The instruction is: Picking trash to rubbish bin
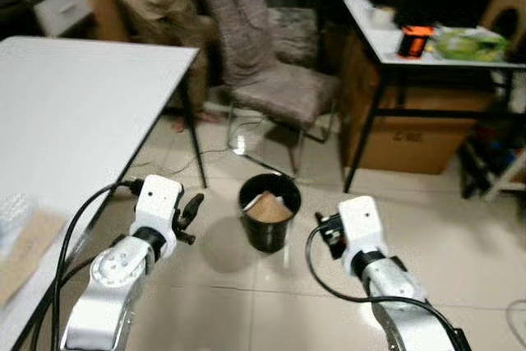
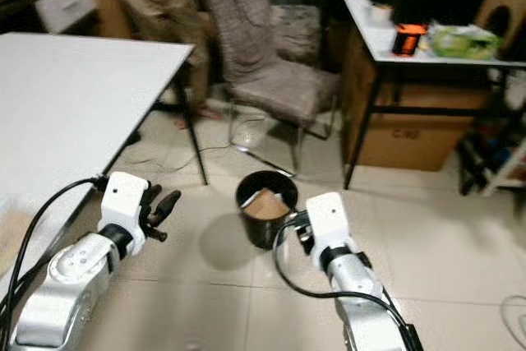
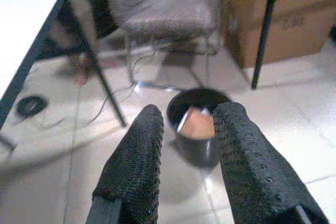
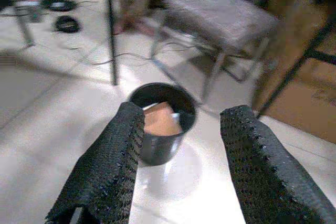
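Your 2 hands, left hand (image 1: 191, 218) and right hand (image 4: 181, 166), hang open and empty flanking the bin (image 1: 269, 212), which seemingly already holds brown trash (image 1: 269, 207).

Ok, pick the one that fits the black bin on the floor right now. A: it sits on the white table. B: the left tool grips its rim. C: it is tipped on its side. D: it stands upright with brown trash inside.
D: the bin stands upright on the tiles with brown trash inside, and both open tools hang clear of it.
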